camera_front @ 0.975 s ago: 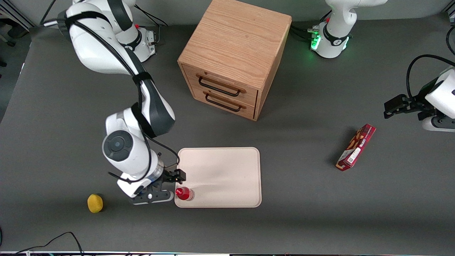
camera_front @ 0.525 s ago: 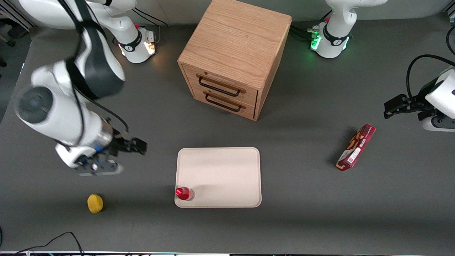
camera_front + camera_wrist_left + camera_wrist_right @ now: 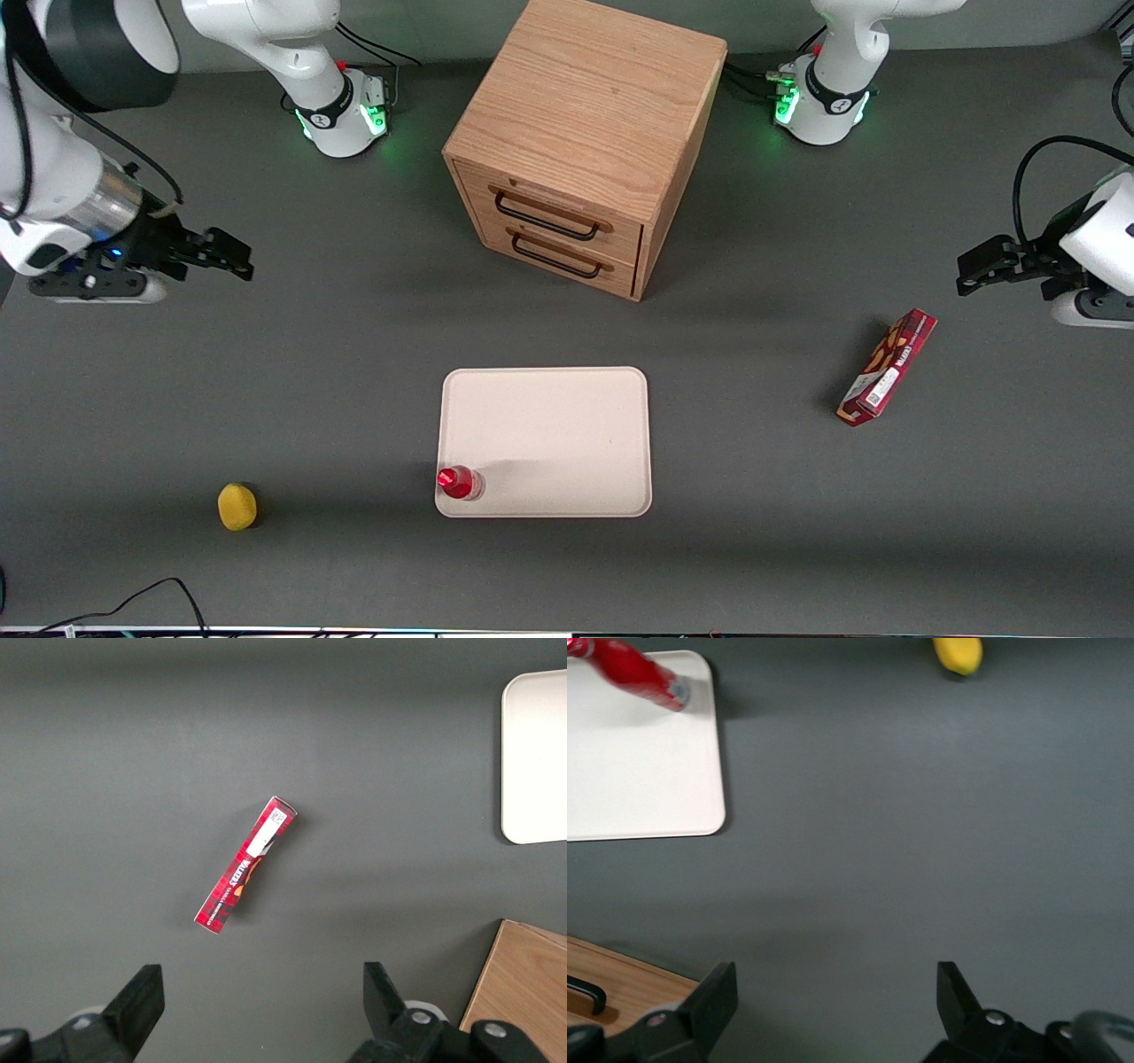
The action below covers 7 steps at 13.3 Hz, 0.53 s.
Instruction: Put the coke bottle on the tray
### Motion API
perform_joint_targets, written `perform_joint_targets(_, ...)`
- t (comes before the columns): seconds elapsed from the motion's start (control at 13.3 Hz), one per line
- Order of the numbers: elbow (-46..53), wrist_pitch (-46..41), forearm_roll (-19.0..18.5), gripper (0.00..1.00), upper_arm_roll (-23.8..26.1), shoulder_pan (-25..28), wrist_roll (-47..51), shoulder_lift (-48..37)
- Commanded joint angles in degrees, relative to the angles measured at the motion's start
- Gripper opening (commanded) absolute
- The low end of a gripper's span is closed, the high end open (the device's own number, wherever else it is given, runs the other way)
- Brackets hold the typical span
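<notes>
On the grey table the coke bottle stands upright in a corner of the tray nearest the front camera, while the gripper hangs well apart from it, fingers spread wide and holding nothing.

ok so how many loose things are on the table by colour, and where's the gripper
red: 2, coke bottle upright on a corner of the tray, and snack box toward the parked arm's end
yellow: 1, lemon
cream: 1, the tray
wood: 1, drawer cabinet
total: 5
gripper: jaws open, empty, at the working arm's end, well clear of the tray
</notes>
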Motion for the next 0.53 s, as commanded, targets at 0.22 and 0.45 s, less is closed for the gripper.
perform_joint_targets(0.22, 7.3, -7.3, 1.2, 1.00, -0.1, -3.0, -2.1, 1.5)
perform_joint_targets(0.45, 7.9, -7.8, 1.3, 1.00, -3.9, 0.4, -2.9, 1.9)
